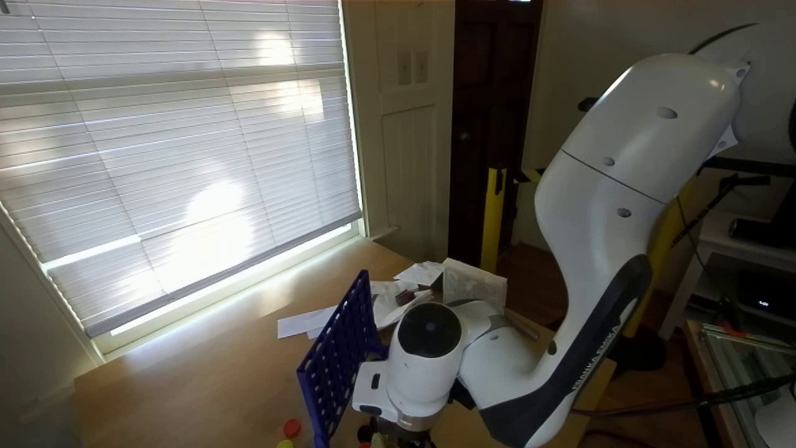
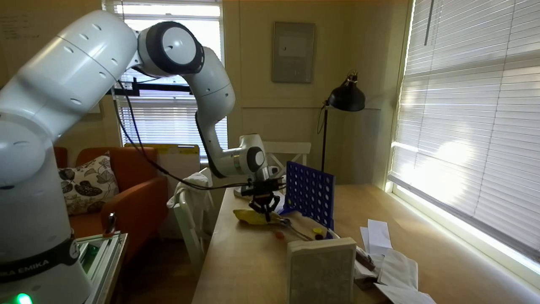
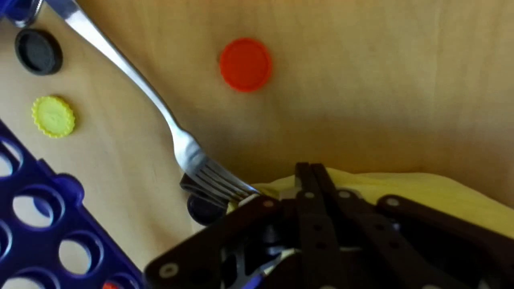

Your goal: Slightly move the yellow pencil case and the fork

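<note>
We see sunlit blinds along one edge of our wooden counter. The arm reaches down, its hand closed, jaws together, over the yellow pencil case, which lies near the opposite edge, long axis running toward the blinds. The fork slants, tines at the case, handle toward the blinds' edge.

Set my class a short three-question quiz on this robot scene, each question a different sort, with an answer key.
1. In the wrist view, what colour is the lone disc to the right of the fork: A) yellow, B) red, C) black?
2. True or false: the blue four-in-a-row grid stands upright.
3. Fill the gap: the fork's ____ point towards the yellow pencil case under the gripper.

Key: 1 B; 2 true; 3 tines.
</note>
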{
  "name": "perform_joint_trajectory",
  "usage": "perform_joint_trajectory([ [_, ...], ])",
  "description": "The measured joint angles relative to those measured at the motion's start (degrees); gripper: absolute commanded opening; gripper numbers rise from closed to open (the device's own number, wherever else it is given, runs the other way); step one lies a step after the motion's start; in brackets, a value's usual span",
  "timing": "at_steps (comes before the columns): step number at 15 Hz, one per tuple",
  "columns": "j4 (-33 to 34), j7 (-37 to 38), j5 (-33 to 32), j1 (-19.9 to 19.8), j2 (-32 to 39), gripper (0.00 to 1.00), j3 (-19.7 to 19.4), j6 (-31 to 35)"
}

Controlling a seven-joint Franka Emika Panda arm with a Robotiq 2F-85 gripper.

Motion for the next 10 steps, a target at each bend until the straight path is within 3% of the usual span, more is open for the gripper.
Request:
perform_joint_trajectory([
  [4, -3.01, -0.97, -4.89, 0.91, -3.64, 0.00, 0.59, 1.15],
  [10, -4.49, -7.95, -0.85, -5.51, -4.62, 0.00, 8.30, -5.37],
])
